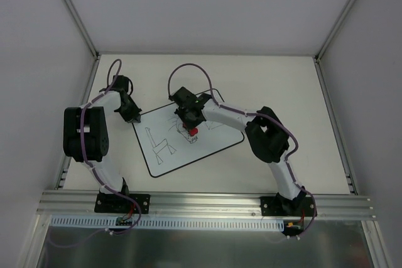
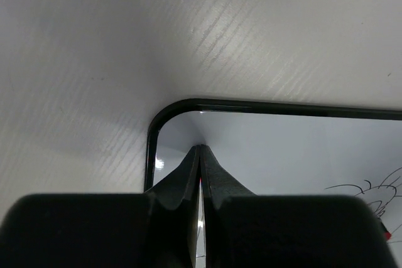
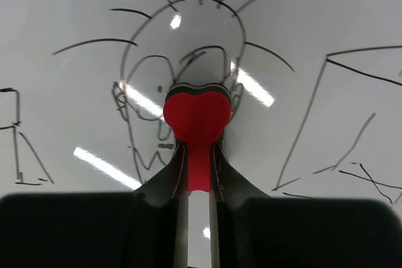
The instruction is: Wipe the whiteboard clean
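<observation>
Right gripper (image 3: 200, 150) clamps red eraser (image 3: 196, 114) on whiteboard (image 1: 201, 149) sketch (image 3: 188, 54) for wiping; left gripper (image 2: 200, 152) closed, empty, I judge pinning corner.

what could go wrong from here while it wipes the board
The left gripper, shut, seems to pin the whiteboard only near one corner, so the board may pivot under wiping. The right gripper pinches the red eraser by its narrow stem; pressure could twist it loose. Sketches spread well beyond the eraser, so strokes may get missed.
</observation>
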